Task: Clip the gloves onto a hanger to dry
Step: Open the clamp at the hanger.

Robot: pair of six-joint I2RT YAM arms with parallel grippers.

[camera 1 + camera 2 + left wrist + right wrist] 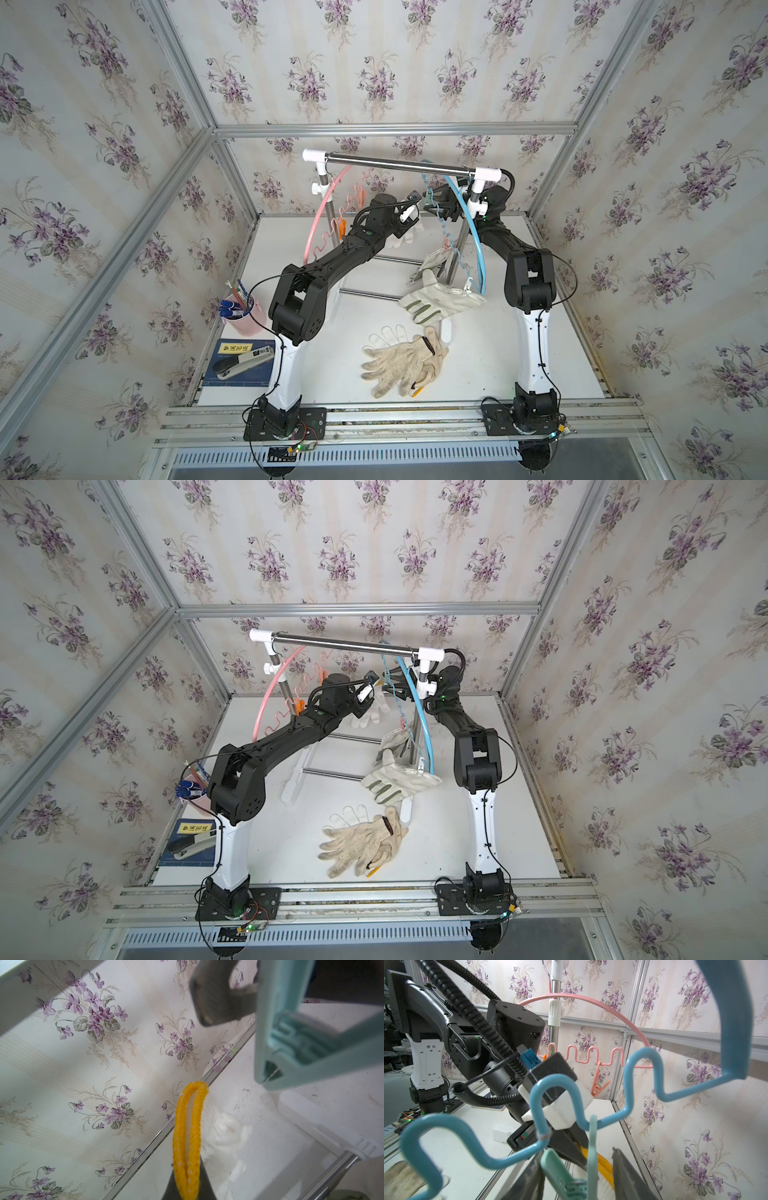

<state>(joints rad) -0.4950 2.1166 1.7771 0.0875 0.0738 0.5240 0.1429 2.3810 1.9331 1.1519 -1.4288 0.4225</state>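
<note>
left gripper (188, 1182): closed tight on the yellow cuff edge (182, 1126) of a white knit glove (224, 1132). In the left wrist view the cuff rises as a narrow loop from between the dark fingers at bottom centre, with the glove's body blurred behind it.
held glove, top views: it hangs fingers down (405, 241) just below the gripper at centre frame, under the steel rail (395, 163) and clear of the white table (519, 365).
right gripper (574, 1156): set at a middling width around a mint-green plastic peg (591, 1147), with one grey finger on each side of it at the bottom centre of the right wrist view. In the left wrist view one of its grey fingers (216, 997) presses the peg's side at upper right.
cuff against peg: in the left wrist view the loop's top sits just below and left of the peg's lower corner, near it but apart. In the right wrist view the yellow edge shows between the peg and the right-hand grey finger.
peg mouth: it cannot be told whether it gapes.
peg mount: hooked over the wavy lower bar of the sky-blue plastic hanger (630, 1084).
clipped: two off-white canvas gloves (436, 299) with green finger patches hang from that hanger, right of centre.
on the table: dirty-cream knit gloves (403, 361) are piled at lower centre.
pink hanger (316, 220): left of centre, with no glove on it.
</note>
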